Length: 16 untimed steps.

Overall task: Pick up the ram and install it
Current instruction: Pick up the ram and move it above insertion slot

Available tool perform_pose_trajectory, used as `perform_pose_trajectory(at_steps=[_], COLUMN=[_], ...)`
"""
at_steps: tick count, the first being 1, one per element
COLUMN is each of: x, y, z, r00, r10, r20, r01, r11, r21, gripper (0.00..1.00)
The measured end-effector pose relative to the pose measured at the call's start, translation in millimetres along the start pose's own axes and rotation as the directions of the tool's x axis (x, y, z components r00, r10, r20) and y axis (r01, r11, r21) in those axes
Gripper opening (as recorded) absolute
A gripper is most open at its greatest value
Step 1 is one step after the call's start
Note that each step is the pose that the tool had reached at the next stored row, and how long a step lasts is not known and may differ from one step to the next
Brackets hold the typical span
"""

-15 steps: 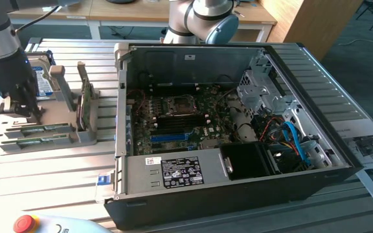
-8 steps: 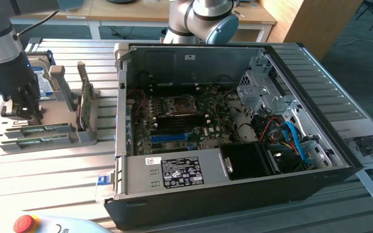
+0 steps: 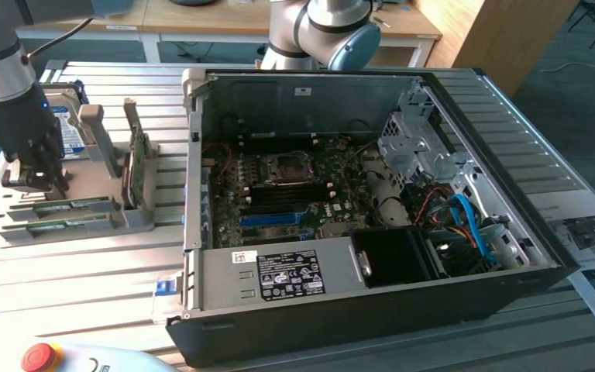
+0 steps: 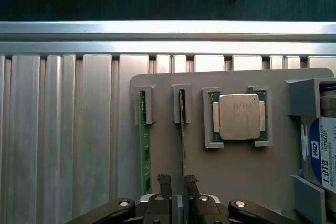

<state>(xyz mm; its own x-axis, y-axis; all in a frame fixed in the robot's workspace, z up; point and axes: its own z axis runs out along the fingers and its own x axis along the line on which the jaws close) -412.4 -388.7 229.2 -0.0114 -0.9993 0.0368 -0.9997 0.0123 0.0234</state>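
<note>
**A:** What carried everything?

**B:** A slatted aluminium counter (image 3: pixel 70 287). The open black computer case (image 3: pixel 380 310) sat on it with its motherboard exposed. A grey plastic holder tray (image 4: pixel 220 171) lay beside the case, on the exterior view's left.

**A:** Why a tray?

**B:** Its slots stood the boards on edge, probably so a thin one could be straddled from above.

**A:** And the ram?

**B:** The thin green ram stick (image 4: pixel 182 129) stood in its slot, between a second green stick (image 4: pixel 142 145) and the square silvery CPU chip (image 4: pixel 239 116).

**A:** The fingers?

**B:** The black fingers (image 4: pixel 164 182) stood spread and gripped nothing. The ram ran between them, nearer one finger than the other.
</note>
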Motion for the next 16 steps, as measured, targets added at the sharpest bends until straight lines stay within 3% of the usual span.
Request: perform_pose_trajectory(at_steps=[16], x=[18.0], y=[3.1], z=[1.0], r00=[1.0000], r10=[0.000], r20=[-0.0001], r01=[0.000], r11=[1.0000], r21=[-0.0002], gripper=[0.24])
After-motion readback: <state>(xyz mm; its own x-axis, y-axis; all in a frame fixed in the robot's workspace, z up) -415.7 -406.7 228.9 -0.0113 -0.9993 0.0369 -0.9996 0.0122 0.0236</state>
